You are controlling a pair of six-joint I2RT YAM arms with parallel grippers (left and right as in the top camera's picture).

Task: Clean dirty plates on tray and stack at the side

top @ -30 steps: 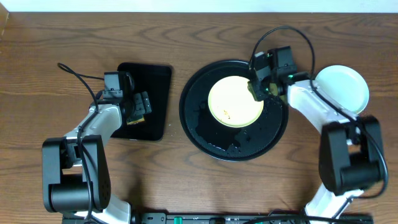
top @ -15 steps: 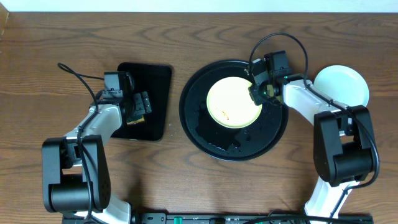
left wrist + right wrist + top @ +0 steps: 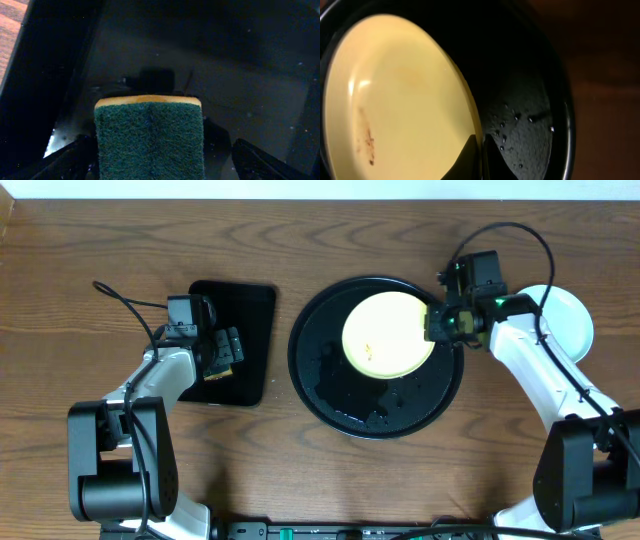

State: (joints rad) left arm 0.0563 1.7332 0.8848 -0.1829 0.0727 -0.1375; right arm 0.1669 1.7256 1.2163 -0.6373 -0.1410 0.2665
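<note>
The right gripper is clenched on the right rim of the smeared yellow plate, in the upper part of the round tray. Left of the tray, the left gripper grasps a sponge. A pale plate sits just right of the tray.

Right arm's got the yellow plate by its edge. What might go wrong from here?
The right gripper pinches the yellow plate only by its thin rim; lifted, it may slip or tilt out.
Brown smears show on it; stacking it now on the side plate would soil that one.
</note>
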